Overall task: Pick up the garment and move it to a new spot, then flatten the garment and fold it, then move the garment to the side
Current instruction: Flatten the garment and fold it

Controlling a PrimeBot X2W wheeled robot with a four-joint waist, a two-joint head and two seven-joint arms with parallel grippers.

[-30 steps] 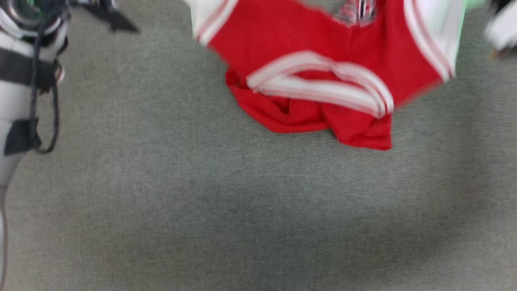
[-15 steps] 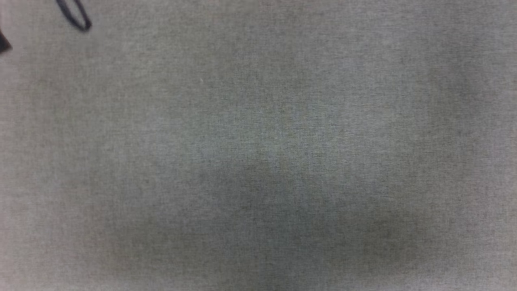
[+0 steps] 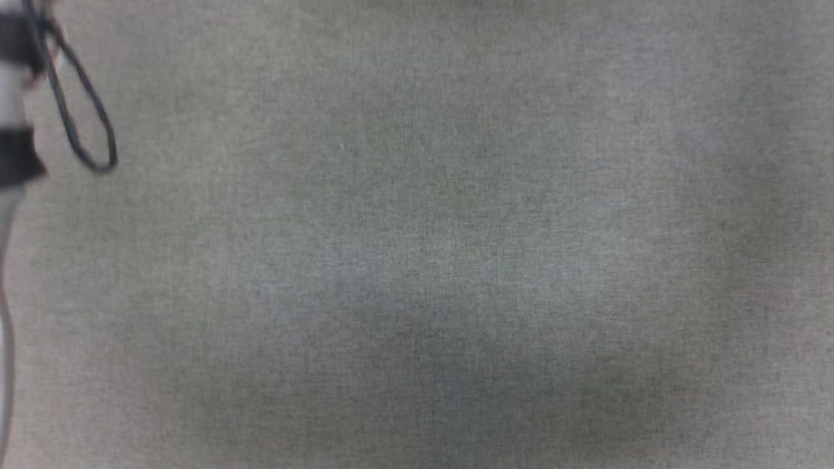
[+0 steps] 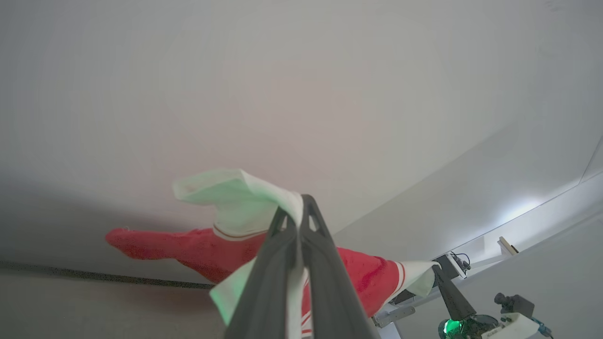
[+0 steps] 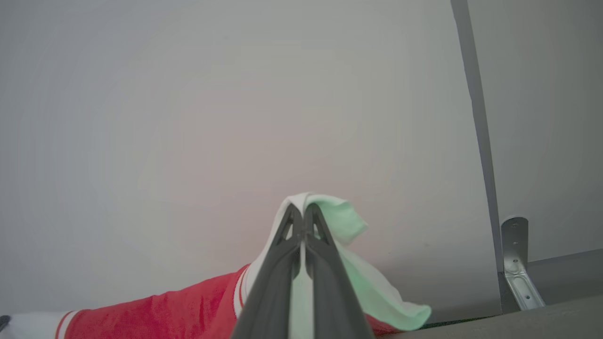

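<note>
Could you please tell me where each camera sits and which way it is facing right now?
Head view: on the head, facing down at a grey surface; a pale forearm and cable at its left edge.
Left wrist view: on the left wrist, facing along the left fingers, shut on a white sleeve of the garment, toward a pale wall.
Right wrist view: on the right wrist, facing along the right fingers, shut on the other sleeve; a bracket at right.
Shared: both wrist views show the garment and wall.
</note>
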